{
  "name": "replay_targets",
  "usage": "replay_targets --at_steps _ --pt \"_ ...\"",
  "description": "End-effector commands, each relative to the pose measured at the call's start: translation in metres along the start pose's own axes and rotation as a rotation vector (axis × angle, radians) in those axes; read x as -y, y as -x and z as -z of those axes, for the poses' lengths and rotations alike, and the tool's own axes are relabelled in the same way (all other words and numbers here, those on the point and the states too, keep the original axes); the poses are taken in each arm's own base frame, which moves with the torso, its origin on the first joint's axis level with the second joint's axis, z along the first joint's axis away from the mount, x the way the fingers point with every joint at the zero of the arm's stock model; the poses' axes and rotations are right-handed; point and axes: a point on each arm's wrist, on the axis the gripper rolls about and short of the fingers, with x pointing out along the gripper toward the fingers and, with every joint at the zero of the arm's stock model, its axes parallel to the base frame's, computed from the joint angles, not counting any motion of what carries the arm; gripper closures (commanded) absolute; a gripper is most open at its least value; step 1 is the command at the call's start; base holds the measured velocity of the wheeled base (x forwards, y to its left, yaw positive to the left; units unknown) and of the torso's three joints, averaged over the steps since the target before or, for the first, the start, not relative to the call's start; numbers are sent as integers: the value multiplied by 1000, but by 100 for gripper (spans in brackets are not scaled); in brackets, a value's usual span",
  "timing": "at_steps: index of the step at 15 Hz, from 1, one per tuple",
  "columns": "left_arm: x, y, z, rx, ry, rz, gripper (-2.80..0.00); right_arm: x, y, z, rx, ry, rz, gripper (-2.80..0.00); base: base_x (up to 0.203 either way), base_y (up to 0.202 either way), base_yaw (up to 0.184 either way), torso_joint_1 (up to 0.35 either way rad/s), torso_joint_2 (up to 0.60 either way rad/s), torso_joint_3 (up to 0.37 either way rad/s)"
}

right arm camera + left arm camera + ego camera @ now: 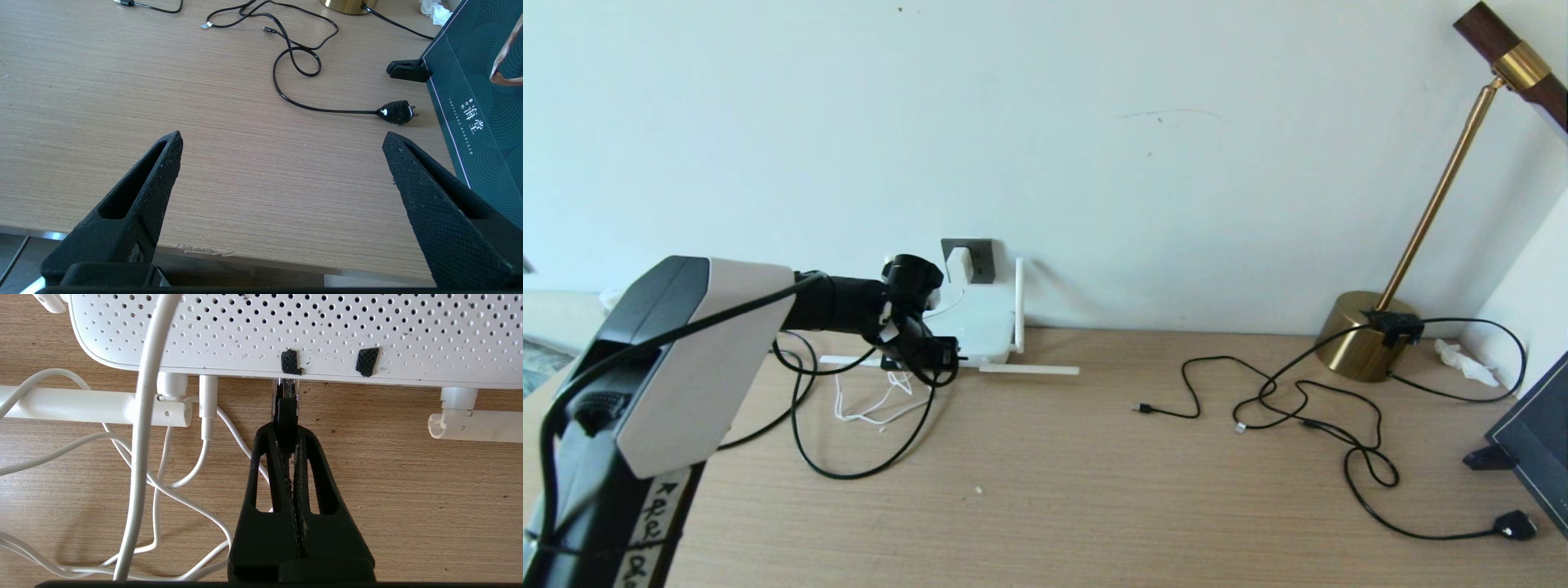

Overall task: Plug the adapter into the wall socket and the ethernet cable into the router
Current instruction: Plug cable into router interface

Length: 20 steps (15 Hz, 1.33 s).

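Holding: our left tool (287, 435) is closed tight on the black boot of the ethernet cable (286, 412), its fingers (269, 465) pressed together with only the plug between their tips.
Plug tip: we see the clear plastic end of the cable at a slot in the edge of the router (286, 330), right below a small black tape mark; whether it is fully seated we cannot tell.
Left arm: we reach across the desk (1094, 457) from the left, with the left tool (943, 355) at the router's (980, 322) near edge.
Router place: it lies flat on the desk against the wall, below the wall socket (970, 260), one antenna upright at its right side and another lying flat on the desk in front.
Adapter: the white adapter (958, 263) sits in the wall socket, its thin white cord looping down onto the desk beside the router.
Right tool: our right tool (282, 163) stands spread wide, holding and touching nothing, over the near edge of the desk (122, 81).
Nearby: thin black cables (1298, 408) lie loose on the right half of the desk, near a brass lamp base (1364, 335).
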Motion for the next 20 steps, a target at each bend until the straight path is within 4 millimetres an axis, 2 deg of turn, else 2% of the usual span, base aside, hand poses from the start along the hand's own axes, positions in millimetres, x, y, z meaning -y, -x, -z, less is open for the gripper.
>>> replay_targets --at_steps 1,20 --pt "0 -1 1 -3 2 -2 0 0 0 0 -2 1 -1 -280 0 0 0 0 0 0" --pt "2 -6 4 -11 4 -8 0 0 0 0 -2 1 -1 -280 0 0 0 0 0 0"
